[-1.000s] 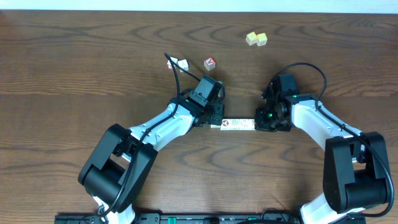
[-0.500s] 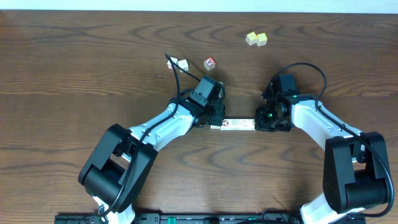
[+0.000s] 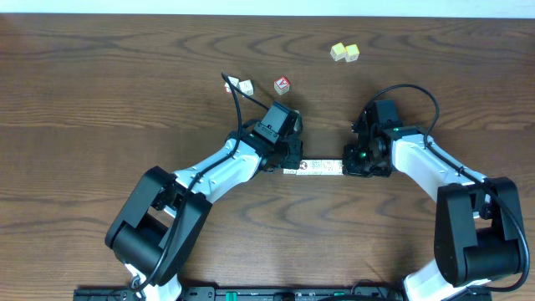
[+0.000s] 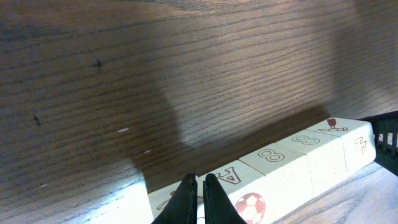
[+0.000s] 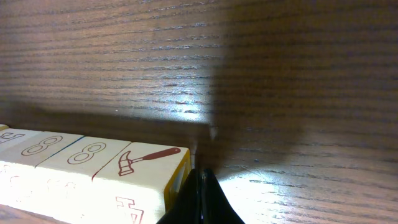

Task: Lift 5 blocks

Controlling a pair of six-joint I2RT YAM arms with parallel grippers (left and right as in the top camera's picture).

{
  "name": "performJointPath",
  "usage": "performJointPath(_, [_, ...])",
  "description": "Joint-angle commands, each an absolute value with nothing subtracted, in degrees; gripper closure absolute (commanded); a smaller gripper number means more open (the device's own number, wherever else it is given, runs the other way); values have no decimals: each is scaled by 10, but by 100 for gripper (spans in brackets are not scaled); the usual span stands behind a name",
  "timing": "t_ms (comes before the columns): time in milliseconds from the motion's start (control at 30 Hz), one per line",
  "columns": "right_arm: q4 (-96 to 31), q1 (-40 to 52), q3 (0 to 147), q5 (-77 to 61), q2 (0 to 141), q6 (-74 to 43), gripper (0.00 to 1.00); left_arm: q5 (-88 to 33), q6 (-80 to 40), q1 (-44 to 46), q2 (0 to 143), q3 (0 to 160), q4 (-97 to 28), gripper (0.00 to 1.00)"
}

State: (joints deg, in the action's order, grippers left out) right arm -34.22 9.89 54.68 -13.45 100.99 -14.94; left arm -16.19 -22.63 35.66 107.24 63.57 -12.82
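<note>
Row of 5 blocks [image 3: 319, 167] at mid-counter [image 3: 100, 75], set end to end, a pincer near each end. Left pincer [image 3: 289, 162] shut, tips together over the row near its left end. Right pincer [image 3: 353, 165] shut too, closed tips touching the end face of the hammer-marked block [image 5: 140, 163]. Nothing gripped between either pair of fingers (left tips only over the row, right tips only against its end). Row lifted or resting on the wood: cannot tell. Dark shadow along the row's far side in both wrist views.

Well apart, toward the far edge of the counter: 2 pale yellow cubes [image 3: 344, 53] touching each other, 1 cube with a red-and-white top [image 3: 282, 84], and 2 more whitish cubes [image 3: 246, 86] near it on the left. Black cable [image 3: 236, 104] of the left arm looping up close past those whitish cubes.
</note>
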Motion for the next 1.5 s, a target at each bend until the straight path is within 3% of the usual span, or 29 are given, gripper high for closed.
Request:
performJointPath(0, [-341, 105, 554, -133, 1004, -158, 99, -163, -232, 356, 1068, 642, -130, 93])
performJointPath(1467, [-340, 105, 554, -133, 1004, -158, 99, -171, -243, 356, 1067, 642, -132, 93])
